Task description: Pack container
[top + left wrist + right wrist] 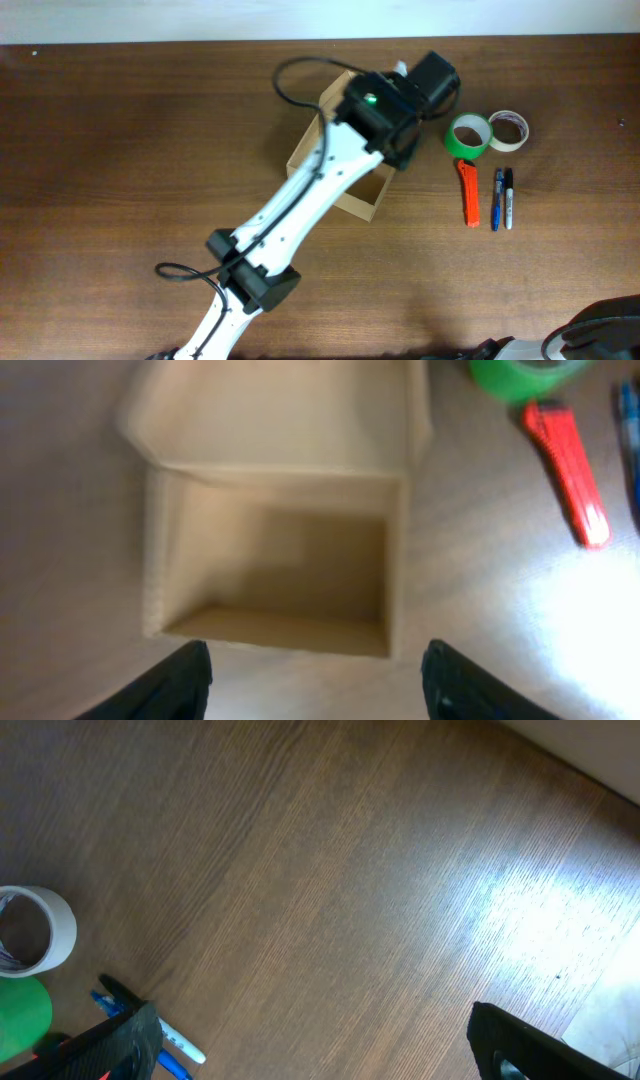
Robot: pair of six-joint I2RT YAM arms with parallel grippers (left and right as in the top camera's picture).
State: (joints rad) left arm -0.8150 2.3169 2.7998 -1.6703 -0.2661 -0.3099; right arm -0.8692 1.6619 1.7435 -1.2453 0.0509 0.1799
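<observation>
In the left wrist view the left gripper (320, 690) has its jaws spread wide with nothing between them. Only the two dark fingertips (175, 685) show, cut off by the bottom edge of the frame. Just above them, at frame centre, the container (397, 560) stands open and its floor is bare. The near rim lies between the two tips. Its lid flap (280, 410) is folded back toward the top of the frame. This view is soft and blurred.

To the upper right, clear of the container's right wall, are a green tape roll (520, 375), a red cutter (565, 470) and a blue pen (630, 440), the roll and pen clipped by the frame edges. A strip of bare table (470, 540) separates the wall from the cutter.

From overhead, the left arm (300, 200) runs from lower left to upper centre and covers most of the container, so only its lower and left walls show. The gripper itself is hidden under the wrist.

The right gripper (320, 1055) is also spread and empty, with its fingers at the bottom corners, the left one over the pens. A white tape roll (35, 930) sits at the left edge. Overhead, the right arm (610, 325) only just enters at the lower right corner.
</observation>
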